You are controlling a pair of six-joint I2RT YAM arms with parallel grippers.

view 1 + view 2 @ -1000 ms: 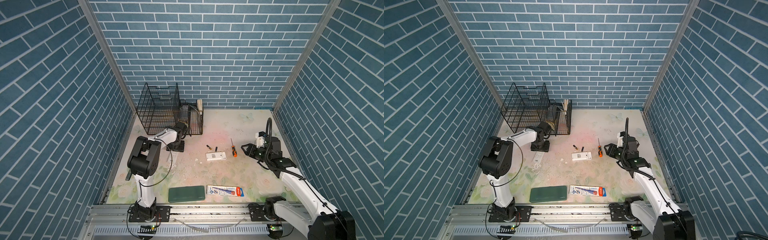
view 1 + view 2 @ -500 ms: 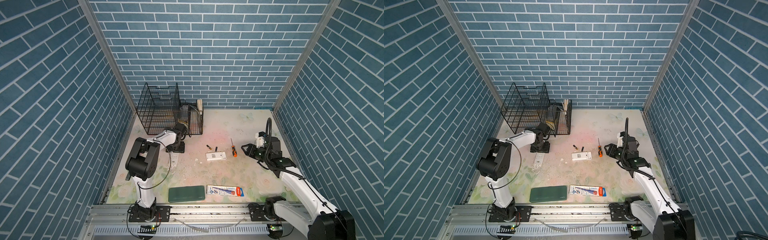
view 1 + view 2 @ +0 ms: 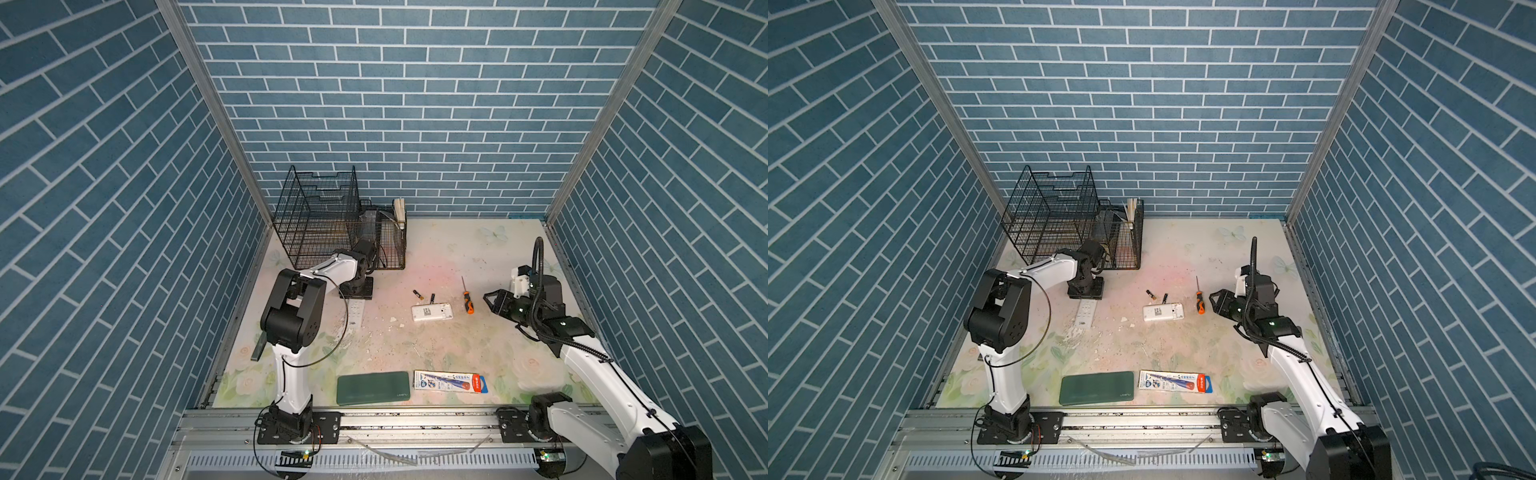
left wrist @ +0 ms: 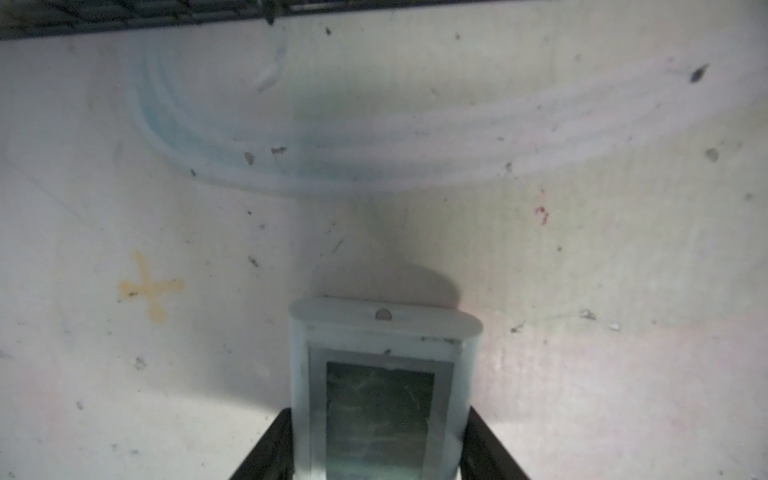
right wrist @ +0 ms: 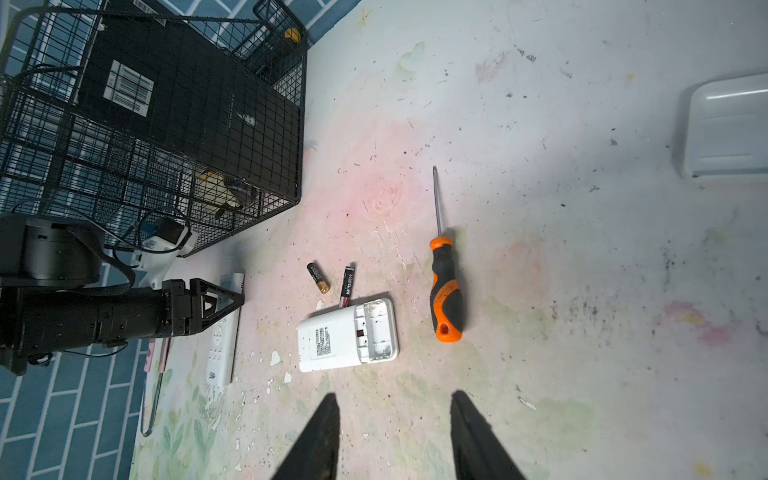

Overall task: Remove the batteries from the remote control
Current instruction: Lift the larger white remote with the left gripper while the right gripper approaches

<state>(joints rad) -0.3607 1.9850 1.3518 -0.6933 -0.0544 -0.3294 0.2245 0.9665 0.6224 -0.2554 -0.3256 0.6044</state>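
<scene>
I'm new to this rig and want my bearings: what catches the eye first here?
The white remote control lies face down mid-table with its battery bay open and empty, two batteries loose just beside it. An orange-handled screwdriver lies close by. Near the wire basket, the left gripper straddles a second, longer remote.

arms [image 3: 291, 374]: white links, black joints | cable [image 3: 538, 253]: black corrugated | right hand [image 5: 393, 395]: black
</scene>
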